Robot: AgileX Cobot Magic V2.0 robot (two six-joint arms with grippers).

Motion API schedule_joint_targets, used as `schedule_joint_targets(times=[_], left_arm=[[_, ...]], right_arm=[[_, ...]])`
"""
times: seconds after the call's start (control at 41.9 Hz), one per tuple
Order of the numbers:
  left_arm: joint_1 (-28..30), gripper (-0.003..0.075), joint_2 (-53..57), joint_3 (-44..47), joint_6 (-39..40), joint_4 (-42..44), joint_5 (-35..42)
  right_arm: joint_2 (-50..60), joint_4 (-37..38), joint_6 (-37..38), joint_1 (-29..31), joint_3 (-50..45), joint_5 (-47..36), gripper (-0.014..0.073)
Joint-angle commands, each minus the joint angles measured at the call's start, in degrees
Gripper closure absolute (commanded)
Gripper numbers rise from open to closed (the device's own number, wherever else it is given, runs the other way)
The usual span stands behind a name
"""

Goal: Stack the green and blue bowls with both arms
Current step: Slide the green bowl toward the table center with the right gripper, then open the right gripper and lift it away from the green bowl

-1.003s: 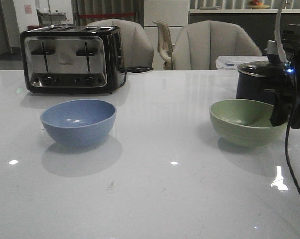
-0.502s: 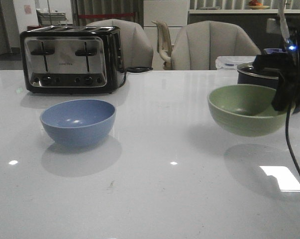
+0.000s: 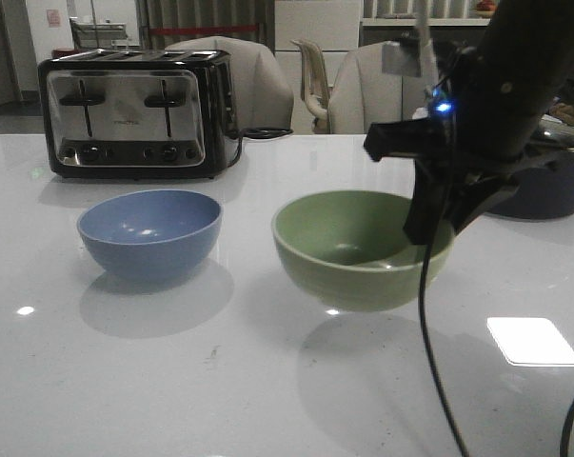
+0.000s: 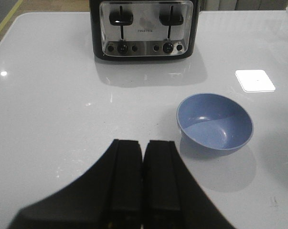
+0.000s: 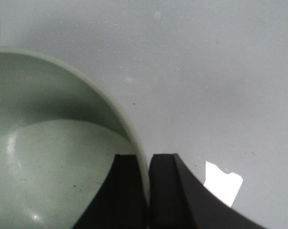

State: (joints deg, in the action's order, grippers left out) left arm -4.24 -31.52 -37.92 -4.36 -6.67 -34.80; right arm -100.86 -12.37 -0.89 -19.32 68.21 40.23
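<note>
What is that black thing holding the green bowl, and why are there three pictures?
It is a robot with two arms, and each arm ends in a claw. One picture looks forward over the white table. The other two come from little cameras on the wrists. The right claw pinches the rim of the green bowl and carries it above the table. The left claw is shut and holds nothing. The blue bowl sits on the table, with a toaster behind it.

Home dining area: toaster (image 3: pixel 134 112), upholstered chairs (image 3: pixel 410 88), white table (image 3: pixel 172 381).
</note>
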Motion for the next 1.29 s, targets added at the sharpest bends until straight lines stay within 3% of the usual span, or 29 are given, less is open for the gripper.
schedule_joint_targets(times=[0.0,0.072,0.239,0.334,0.597,0.908,1.266], left_arm=[[0.13,0.0618,-0.45,-1.7,0.05,-0.48,4.66],[0.13,0.0618,-0.45,-1.7,0.05,-0.48,4.66],[0.13,0.0618,-0.45,-1.7,0.05,-0.48,4.66],[0.13,0.0618,-0.45,-1.7,0.05,-0.48,4.66],[0.13,0.0618,-0.45,-1.7,0.05,-0.48,4.76],[0.13,0.0618,-0.45,-1.7,0.05,-0.48,4.76],[0.13,0.0618,-1.28,-1.83,-3.36,-0.37,4.65]], right_arm=[[0.13,-1.66,-0.53,-0.93,1.31,-4.83,0.0541],[-0.97,-1.97,-0.53,-1.11,1.31,-5.64,0.048],[-1.23,-1.91,-0.53,-1.11,1.31,-6.24,0.0225],[-1.03,-1.58,-0.53,-1.11,1.31,-6.67,0.0152],[10.25,3.1,-0.92,-1.22,-1.29,-6.47,0.0152],[34.73,11.1,-1.99,-1.28,-17.16,-6.48,0.0153],[49.94,11.63,-1.99,-1.28,-26.07,1.34,0.0153]])
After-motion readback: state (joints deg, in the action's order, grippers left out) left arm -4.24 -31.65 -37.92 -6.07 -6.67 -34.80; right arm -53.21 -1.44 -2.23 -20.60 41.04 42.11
